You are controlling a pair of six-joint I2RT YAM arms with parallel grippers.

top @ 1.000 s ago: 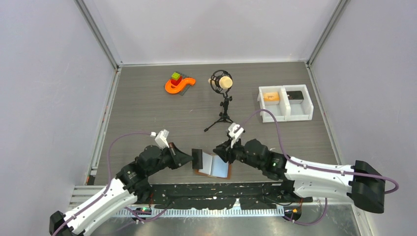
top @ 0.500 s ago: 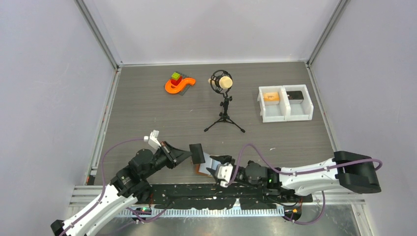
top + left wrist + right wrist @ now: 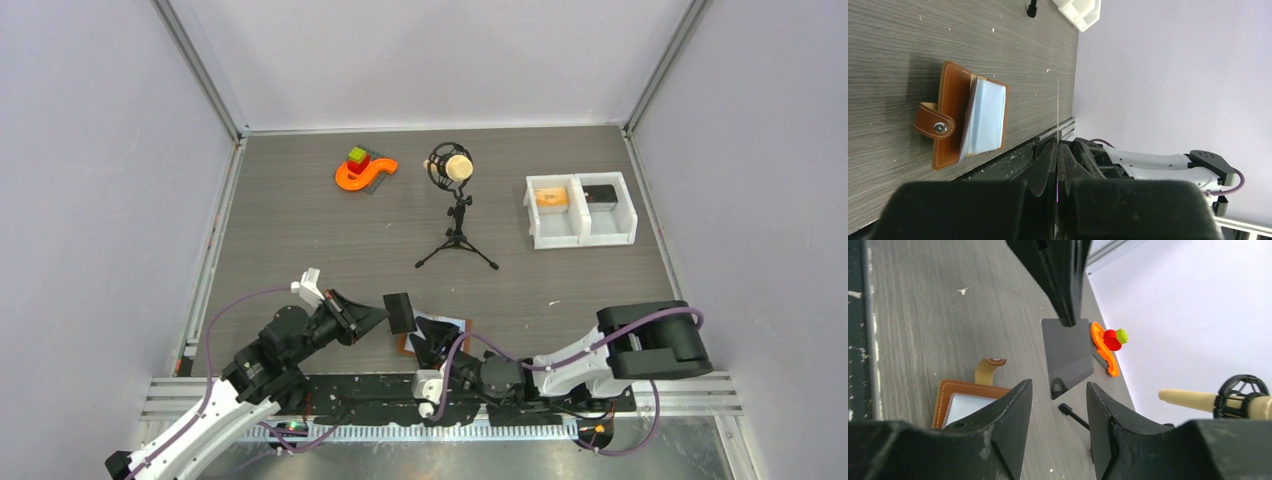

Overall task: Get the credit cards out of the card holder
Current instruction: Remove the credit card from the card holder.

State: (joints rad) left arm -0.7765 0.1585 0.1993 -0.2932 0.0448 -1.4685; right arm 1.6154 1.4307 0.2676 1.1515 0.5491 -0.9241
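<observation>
Only the overhead view took in the whole counter. It showed a white two-compartment bin at the far right, a microphone on a small tripod in the middle, and an orange S-shaped toy carrying red and green blocks at the far left. The bin held an orange item in its left compartment and a dark item in its right; what they were could not be told.

The left wrist view showed the dark card edge-on, a thin line pinched between the closed fingers of the left gripper. The right wrist view showed that card's flat glossy face, raised off the counter. The right gripper stood about half spread with nothing between its fingers, at the near side of the card holder.

The card holder lay open on the counter near the front edge, just right of the held card. It was brown stitched leather outside and pale blue-grey inside, and a brown tab with a metal snap stuck out from one edge.
</observation>
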